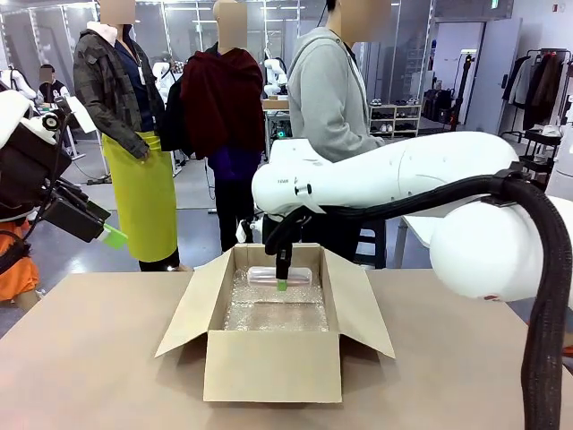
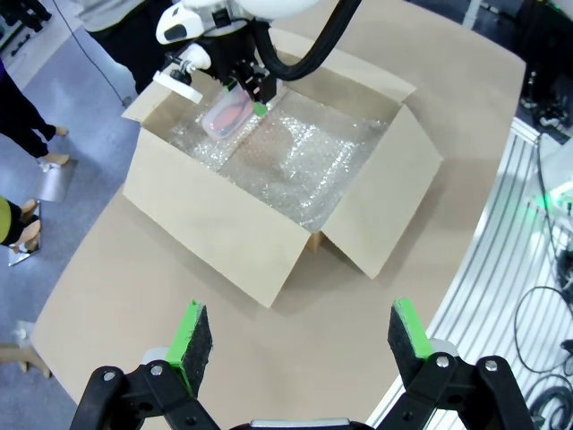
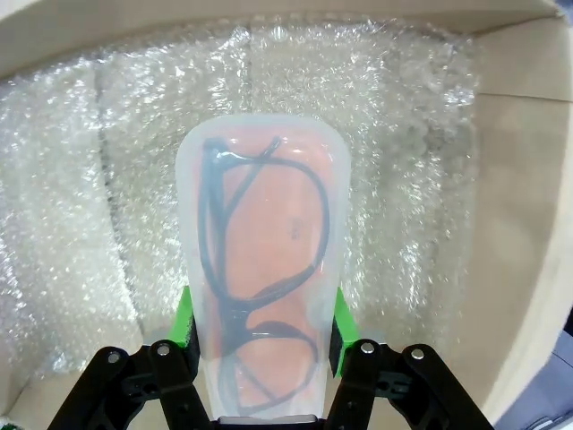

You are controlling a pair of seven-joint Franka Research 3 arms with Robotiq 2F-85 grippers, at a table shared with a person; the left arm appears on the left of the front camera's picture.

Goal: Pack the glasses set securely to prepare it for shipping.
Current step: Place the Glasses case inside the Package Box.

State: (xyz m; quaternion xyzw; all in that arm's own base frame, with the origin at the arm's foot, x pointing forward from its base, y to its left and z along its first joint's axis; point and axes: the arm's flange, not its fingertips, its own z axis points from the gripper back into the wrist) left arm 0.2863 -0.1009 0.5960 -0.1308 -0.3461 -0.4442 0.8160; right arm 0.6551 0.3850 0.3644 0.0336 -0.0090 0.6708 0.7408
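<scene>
One pink case (image 3: 264,260), one cardboard box (image 1: 269,363), one left hand (image 2: 297,322) and one right hand (image 3: 262,315).

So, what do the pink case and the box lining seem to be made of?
Pink case: probably soft, frosted plastic or silicone; a glasses outline shows through it. Box lining: clear bubble wrap, shiny; small air bubbles cover it.

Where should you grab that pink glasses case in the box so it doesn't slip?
Pinch the pink case across its narrow width, one pad on each long edge, coming down onto its flat face. Those long edges run fairly straight and parallel, so pads sit squarely; the rounded ends would likely slip. The right end effector holds it that way over the bubble wrap.
</scene>
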